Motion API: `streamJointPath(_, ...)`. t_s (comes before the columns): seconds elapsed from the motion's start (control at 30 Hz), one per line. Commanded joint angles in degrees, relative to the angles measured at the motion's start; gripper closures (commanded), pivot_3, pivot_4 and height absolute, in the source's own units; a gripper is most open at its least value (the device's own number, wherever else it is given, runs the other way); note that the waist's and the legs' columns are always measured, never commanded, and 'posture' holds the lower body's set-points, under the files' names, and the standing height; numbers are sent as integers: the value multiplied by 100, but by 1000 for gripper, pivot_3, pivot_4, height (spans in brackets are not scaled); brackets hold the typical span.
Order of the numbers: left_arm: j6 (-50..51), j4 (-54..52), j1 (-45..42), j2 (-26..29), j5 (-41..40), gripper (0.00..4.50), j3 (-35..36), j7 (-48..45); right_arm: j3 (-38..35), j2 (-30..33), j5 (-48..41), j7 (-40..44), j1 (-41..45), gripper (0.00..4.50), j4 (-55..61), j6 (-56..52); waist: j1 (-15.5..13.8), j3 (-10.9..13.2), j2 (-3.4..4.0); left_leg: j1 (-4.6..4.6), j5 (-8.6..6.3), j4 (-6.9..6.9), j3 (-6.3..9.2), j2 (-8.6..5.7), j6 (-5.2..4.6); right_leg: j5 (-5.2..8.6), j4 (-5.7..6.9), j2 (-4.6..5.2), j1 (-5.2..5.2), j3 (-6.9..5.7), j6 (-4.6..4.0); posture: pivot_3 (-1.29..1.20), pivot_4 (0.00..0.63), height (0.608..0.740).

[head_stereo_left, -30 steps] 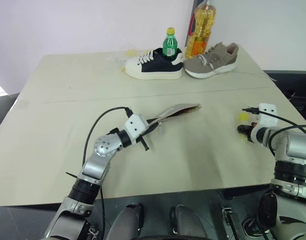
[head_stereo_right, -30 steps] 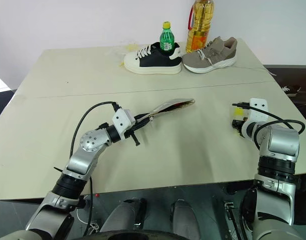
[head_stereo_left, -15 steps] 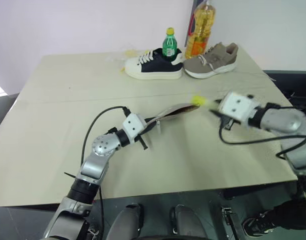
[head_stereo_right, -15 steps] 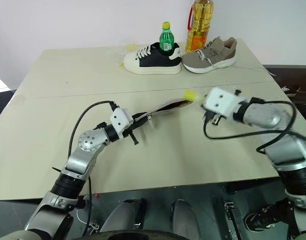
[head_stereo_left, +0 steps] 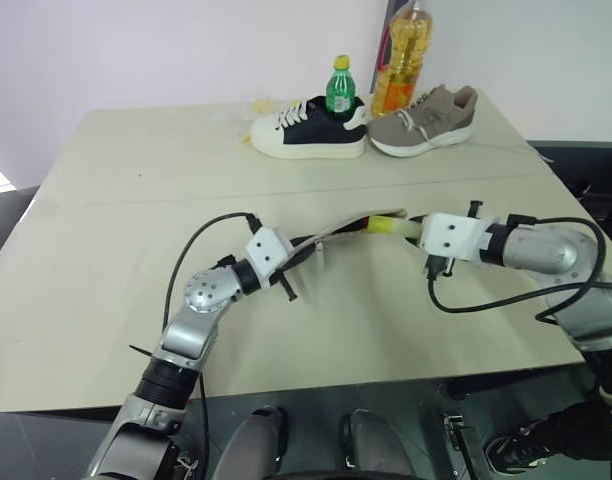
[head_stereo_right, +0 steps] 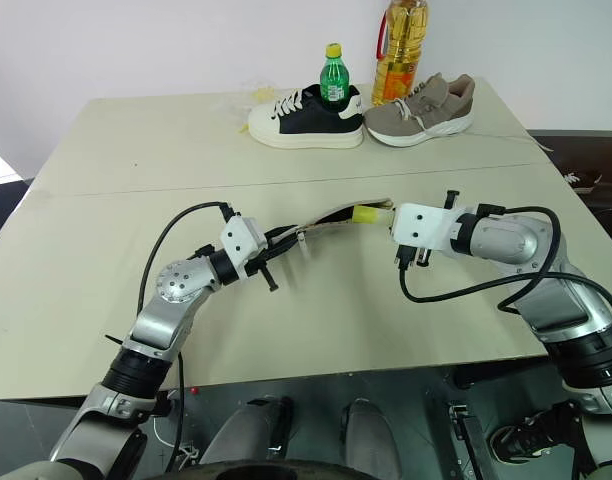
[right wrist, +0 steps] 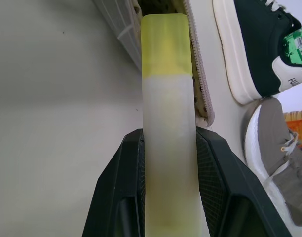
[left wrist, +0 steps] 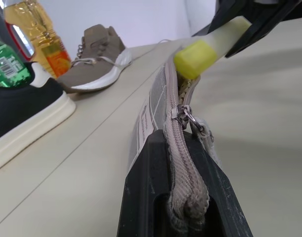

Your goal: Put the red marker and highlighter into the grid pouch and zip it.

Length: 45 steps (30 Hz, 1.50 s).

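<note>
Resting at the table's (head_stereo_left: 106, 250) far edge: two shoes (head_stereo_left: 308, 128), two bottles (head_stereo_left: 398, 60). Held above mid-table, one grid pouch (head_stereo_left: 338, 226), pinched at its near end by the left gripper (left wrist: 178, 197), mouth gaping rightward. Being clamped in the right gripper (right wrist: 168, 163), one highlighter (head_stereo_left: 386, 226), lengthwise along the fingers, yellow cap pointing into that mouth.

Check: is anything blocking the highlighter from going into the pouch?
Nothing visible. The right pincer holds the highlighter with its cap at the pouch mouth, which the left pincer holds up by one end.
</note>
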State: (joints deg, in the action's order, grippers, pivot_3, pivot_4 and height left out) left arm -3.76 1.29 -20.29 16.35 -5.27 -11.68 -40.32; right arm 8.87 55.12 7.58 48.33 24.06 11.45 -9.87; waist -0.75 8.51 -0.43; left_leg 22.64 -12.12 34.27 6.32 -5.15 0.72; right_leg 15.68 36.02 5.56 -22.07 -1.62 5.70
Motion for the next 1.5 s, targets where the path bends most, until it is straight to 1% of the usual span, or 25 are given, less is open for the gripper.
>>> streamJointPath(0.03, -46, -350, 5, 65, -69, 4500, -102, -180, 54, 90, 281, 133, 263, 3648, 63, 320, 1, 0, 0, 0, 0, 0, 0, 0, 0, 0, 0, 0, 0, 0, 0, 0, 150, 738)
streamJointPath(0.07, -42, -365, 6, 78, -59, 4500, -129, -208, 86, 91, 330, 187, 314, 3648, 76, 373, 1, 0, 0, 0, 0, 0, 0, 0, 0, 0, 0, 0, 0, 0, 0, 0, 150, 738)
streamJointPath(0.23, 40, -487, -24, 74, -99, 4500, -290, -409, 603, 299, 1135, 492, 604, 3648, 144, 1341, -1, 0, 1, 0, 0, -1, -1, -1, 0, 0, -1, 0, 0, 0, 0, 0, 150, 738)
streamJointPath(0.33, 127, -574, -95, 22, -138, 4500, -373, -491, 921, 17, 1388, 627, 830, 3648, 257, 1537, 3, 0, 1, 0, 0, -1, -1, 0, 1, 0, 0, -1, -1, 0, 0, 0, 150, 738)
streamJointPath(0.43, 189, -630, -94, 6, -124, 4500, -387, -508, 979, -200, 1491, 621, 878, 3648, 251, 1606, 6, 0, 0, 0, 0, -2, 0, 2, 1, 0, 1, -2, -2, 1, 0, 0, 150, 738)
streamJointPath(0.57, 295, -702, -17, 20, -149, 4500, -257, -429, 796, -258, 1387, 713, 914, 3648, 214, 1514, -8, 1, 0, 0, 0, -1, 2, -1, 1, 0, 0, -1, 0, 2, 0, 0, 150, 738)
streamJointPath(0.6, 347, -700, -13, 4, -183, 4500, -178, -357, 614, -285, 1110, 776, 946, 2845, 242, 1360, -7, 1, 0, 0, 0, -1, 2, -3, 1, 0, 0, 0, 0, 2, 0, 0, 150, 738)
streamJointPath(0.63, 407, -692, -24, -27, -231, 4500, -102, -285, 406, -349, 788, 818, 970, 2598, 296, 1170, -4, 1, -1, 0, 0, -1, 2, -3, 1, 0, 0, 0, 0, 2, 0, 0, 150, 738)
streamJointPath(0.67, 520, -672, -56, -87, -300, 4500, -13, -181, 146, -455, 386, 856, 1012, 2243, 368, 846, -2, 1, -1, 0, 0, -1, 3, -2, 1, 0, 0, 0, 0, 2, 0, 0, 150, 738)
streamJointPath(0.7, 643, -640, -96, -148, -374, 4500, 74, -87, -90, -524, 43, 917, 1075, 1696, 407, 547, -2, 1, -1, 0, 0, -1, 3, -2, 1, 0, 0, 0, -1, 3, 0, 0, 150, 738)
streamJointPath(0.73, 764, -611, -138, -203, -439, 4500, 141, -12, -286, -542, -227, 1000, 1132, 1259, 425, 285, -1, 2, -1, 0, 0, -1, 4, -1, 1, 0, 1, -1, 0, 2, -1, 0, 150, 738)
streamJointPath(0.8, 983, -543, -209, -292, -508, 4500, 242, 123, -611, -549, -673, 1100, 1218, 1259, 457, -226, -2, 1, -2, 0, 0, 0, 5, -1, 1, -1, 1, -1, 0, 2, -1, 0, 150, 738)
streamJointPath(0.9, 1508, -303, -436, -608, -768, 4500, 488, 488, -1359, -706, -1740, 1045, 1424, 1259, 494, -1640, -8, 1, -4, -1, 0, 0, 7, -1, 1, -1, 1, -1, 3, 0, -1, 0, 150, 738)
streamJointPath(0.97, 1968, -203, -596, -1017, -1273, 4500, 766, 739, -1670, -749, -2434, 1092, 1149, 1259, 737, -2621, -32, 1, -6, 0, 0, 4, 11, -3, 0, -1, 0, 0, 8, -3, -1, 0, 150, 738)
streamJointPath(1.03, 2220, -182, -679, -1256, -1555, 4500, 928, 846, -1657, -821, -2620, 959, 802, 1259, 953, -2995, -46, -3, -17, 1, -3, 8, 18, -4, -5, -1, -3, 0, 13, -7, 0, 0, 150, 738)
streamJointPath(1.07, 2330, -175, -717, -1347, -1636, 4500, 972, 904, -1604, -961, -2663, 770, 631, 1259, 1021, -3168, -38, -3, -17, 1, -5, 10, 17, -4, -8, -1, -4, 0, 14, -8, 0, 0, 150, 738)
streamJointPath(1.13, 2475, -168, -776, -1485, -1761, 4500, 1032, 980, -1443, -1424, -2762, 246, 379, 1259, 1149, -3640, 5, -4, -19, 2, -5, 9, 16, -3, -8, 0, -3, 0, 12, -7, 0, 0, 150, 738)
streamJointPath(1.2, 2586, -185, -816, -1568, -1873, 4500, 1090, 1032, -1220, -1829, -2702, -194, 215, 1259, 1242, -3801, 19, -4, -16, 1, -4, 10, 9, -1, -7, -1, 6, 0, 4, -4, 0, 0, 150, 738)
streamJointPath(1.3, 2692, -235, -847, -1595, -1972, 4500, 1088, 1032, -989, -2500, -2583, -892, 231, 1259, 1110, -3914, 29, -4, -14, 1, -2, 9, 8, 1, -4, -2, 13, -3, -5, -2, -2, 0, 150, 738)
streamJointPath(1.47, 2781, -329, -823, -1557, -2051, 4500, 1010, 972, -742, -2921, -2578, -1283, 380, 1259, 870, -3882, -10, -5, -15, 2, 1, 10, 10, -7, 2, -2, 12, -5, -2, -2, -2, 0, 150, 738)
streamJointPath(1.5, 2787, -337, -818, -1543, -2044, 4500, 994, 967, -737, -2988, -2643, -1310, 405, 1485, 847, -3902, -10, -5, -15, 3, 1, 10, 10, -7, 2, -2, 12, -6, -1, -2, -2, 0, 150, 738)
